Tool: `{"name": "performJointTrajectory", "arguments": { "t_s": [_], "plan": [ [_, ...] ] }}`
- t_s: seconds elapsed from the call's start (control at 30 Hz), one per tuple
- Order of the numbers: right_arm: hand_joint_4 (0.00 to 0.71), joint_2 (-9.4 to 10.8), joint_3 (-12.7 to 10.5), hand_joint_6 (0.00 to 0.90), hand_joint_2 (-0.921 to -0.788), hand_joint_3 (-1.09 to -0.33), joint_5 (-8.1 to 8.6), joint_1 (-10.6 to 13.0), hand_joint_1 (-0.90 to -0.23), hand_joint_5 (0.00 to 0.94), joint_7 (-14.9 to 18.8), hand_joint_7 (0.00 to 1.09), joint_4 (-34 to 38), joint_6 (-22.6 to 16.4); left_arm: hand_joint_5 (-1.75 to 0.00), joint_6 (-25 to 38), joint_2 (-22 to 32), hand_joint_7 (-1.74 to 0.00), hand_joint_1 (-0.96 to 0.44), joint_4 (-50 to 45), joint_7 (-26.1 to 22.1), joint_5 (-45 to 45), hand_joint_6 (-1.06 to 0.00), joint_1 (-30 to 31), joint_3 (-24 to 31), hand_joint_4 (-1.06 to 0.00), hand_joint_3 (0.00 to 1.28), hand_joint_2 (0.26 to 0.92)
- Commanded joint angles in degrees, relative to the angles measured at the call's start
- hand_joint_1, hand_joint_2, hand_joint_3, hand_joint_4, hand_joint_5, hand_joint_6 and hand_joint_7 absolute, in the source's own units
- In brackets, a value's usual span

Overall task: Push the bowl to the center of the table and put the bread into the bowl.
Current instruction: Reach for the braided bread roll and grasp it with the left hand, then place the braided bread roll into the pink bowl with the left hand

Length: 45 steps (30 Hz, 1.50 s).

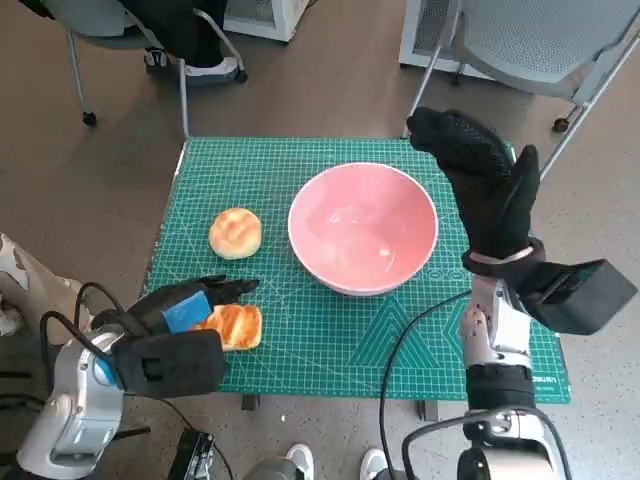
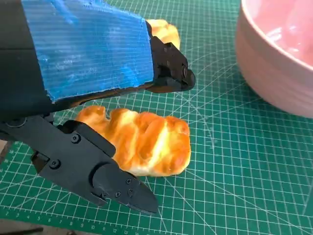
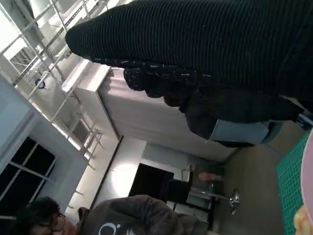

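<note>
Pink bowl (image 1: 363,228) near middle of green mat (image 1: 300,340) on bench. Left hand (image 1: 190,308) spread around braided bread (image 2: 146,142), not clearly gripping. Right hand (image 1: 480,175) raised beside bowl, holding nothing. Round bun (image 1: 235,232) left of bowl.

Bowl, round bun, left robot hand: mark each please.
bowl (image 1: 362,225): head view, inner bottom.
round bun (image 1: 235,232): head view, top crust.
left robot hand (image 1: 185,309): head view, blue-taped back.

Pink bowl (image 1: 363,228), golden-brown bread (image 2: 142,141) (paler stripes), green gridded mat (image 1: 300,170), blue-taped left hand (image 1: 185,305).
</note>
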Motion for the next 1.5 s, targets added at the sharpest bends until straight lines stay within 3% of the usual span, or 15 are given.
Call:
{"name": "performJointTrajectory", "arguments": {
  "t_s": [0.03,0.2,0.33,0.43,0.53,0.87,1.5],
  "plan": [
    [0.189,0.01,-0.12,0.149,-0.921,-0.789,0.44,1.45,-0.673,0.0,0.61,0.28,0.6,0.58,-0.02,1.46,-1.21,-0.05,-0.3,1.46,0.66,-0.05,-0.44,-0.34,-0.66,-0.28,0.0,0.706],
    [0.189,0.12,-0.13,0.144,-0.921,-0.788,0.41,1.32,-0.676,0.0,0.87,0.29,0.95,0.35,-0.03,3.42,-2.48,-0.09,-0.15,3.38,2.04,1.04,-0.58,-1.19,-1.19,-0.4,0.02,0.731],
    [0.189,0.19,-0.12,0.14,-0.921,-0.788,0.54,1.4,-0.675,0.0,1.11,0.29,0.7,0.36,-0.07,4.05,-3.17,-0.17,-0.04,4.97,4.16,2.23,-0.76,-1.54,-1.89,-0.7,0.08,0.748],
    [0.189,0.2,-0.13,0.138,-0.921,-0.789,0.64,1.44,-0.67,0.0,1.25,0.3,0.49,0.44,-0.71,3.38,-3.49,-0.86,-0.01,6.06,5.87,2.87,-0.66,-1.38,-2.2,-0.77,0.05,0.861],
    [0.189,0.15,-0.16,0.135,-0.921,-0.79,0.82,1.58,-0.668,0.0,1.46,0.31,0.14,0.54,-0.95,2.0,-3.72,-0.97,0.0,7.43,7.69,3.04,-0.69,-0.98,-2.39,-0.82,0.03,0.88],
    [0.189,0.03,-0.48,0.127,-0.921,-0.791,1.19,1.01,-0.668,0.0,2.01,0.32,0.8,0.6,-1.04,-0.69,-3.82,-1.03,0.0,10.67,9.61,2.06,-0.74,-1.69,-2.62,-0.83,0.03,0.883],
    [0.19,0.05,-0.75,0.112,-0.921,-0.79,1.2,0.46,-0.67,0.0,2.5,0.35,1.71,0.4,-1.15,-3.11,-4.75,-0.91,0.0,12.71,14.81,4.26,-0.77,-2.35,-3.69,-0.8,0.03,0.886]
  ]
}}
